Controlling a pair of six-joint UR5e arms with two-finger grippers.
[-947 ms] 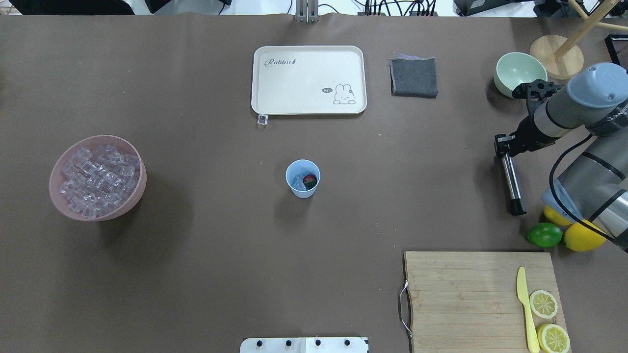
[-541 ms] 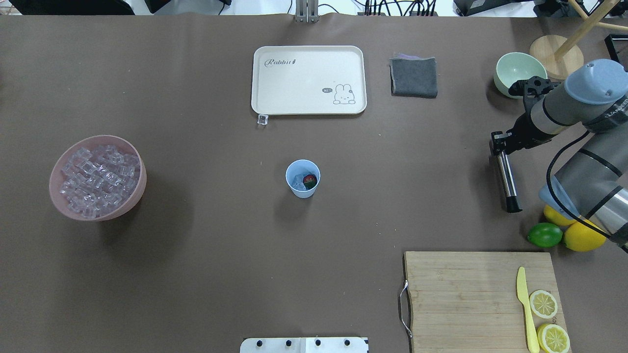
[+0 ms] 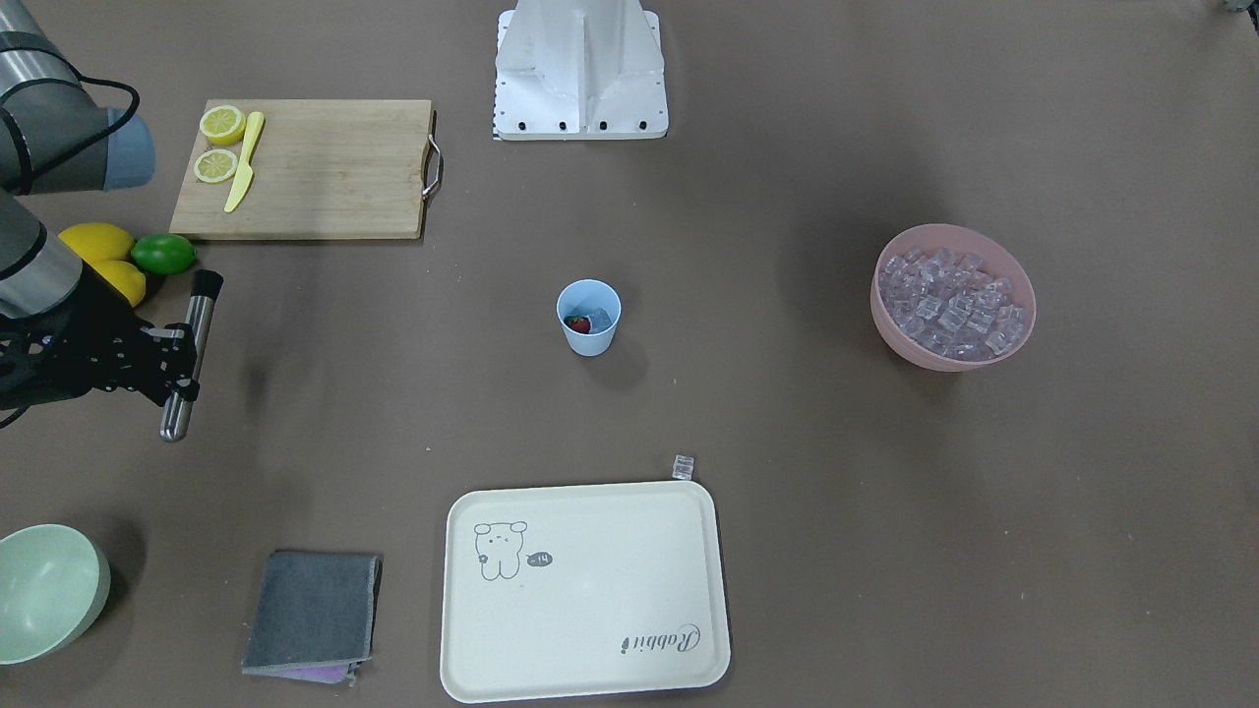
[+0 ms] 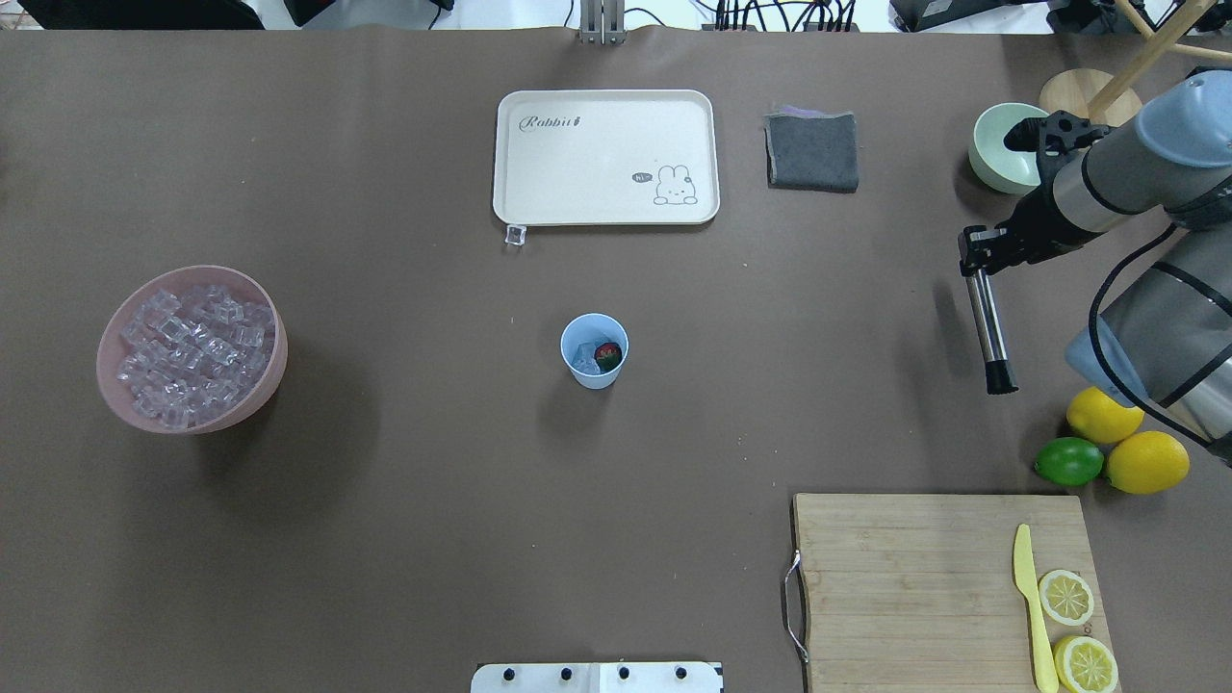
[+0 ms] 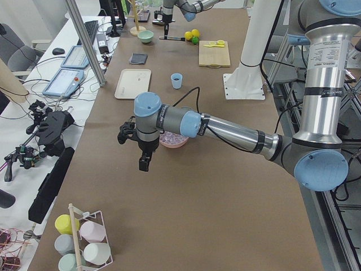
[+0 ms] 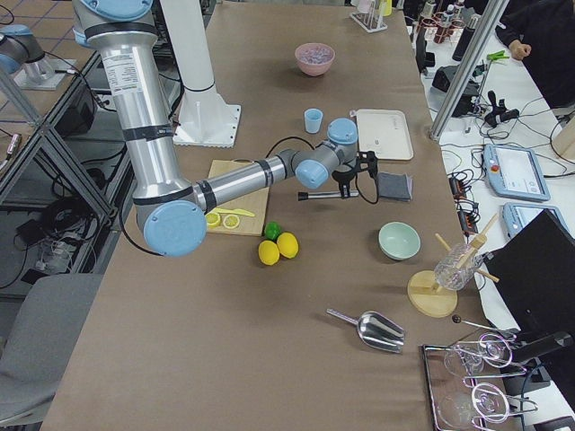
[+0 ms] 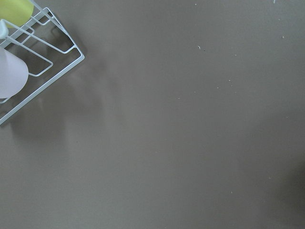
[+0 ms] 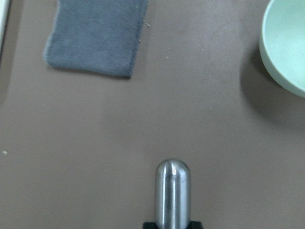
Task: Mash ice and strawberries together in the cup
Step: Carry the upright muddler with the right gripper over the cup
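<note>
Two task items, ice [image 4: 583, 362] and one strawberry [image 4: 607, 355], are noted inside the cup [image 4: 592, 381], which stands upright at mid-table, well apart from both arms. Loading is judged complete and mashing not yet begun. Spare cubes are kept in the pink bowl [image 4: 272, 371], on the robot's left.

Right gripper [image 4: 974, 252]: jaws clamped across the muddler [image 4: 987, 327] near its rounded steel end, which is seen jutting ahead in the wrist view. The rod is held nearly level, black-capped end toward the robot. Its shadow falls offset on the table, so it is judged to be clear of the surface. The grip near one end is judged to leave the long part free for reaching into the cup.

Right arm: entered from the table's right edge, wrist bent over beside the mint bowl [image 4: 991, 168]. The muddler must yet be turned upright and carried to the cup.

Left gripper [image 5: 144, 165]: hung over bare table in the side view only; jaw state cannot be told.
</note>
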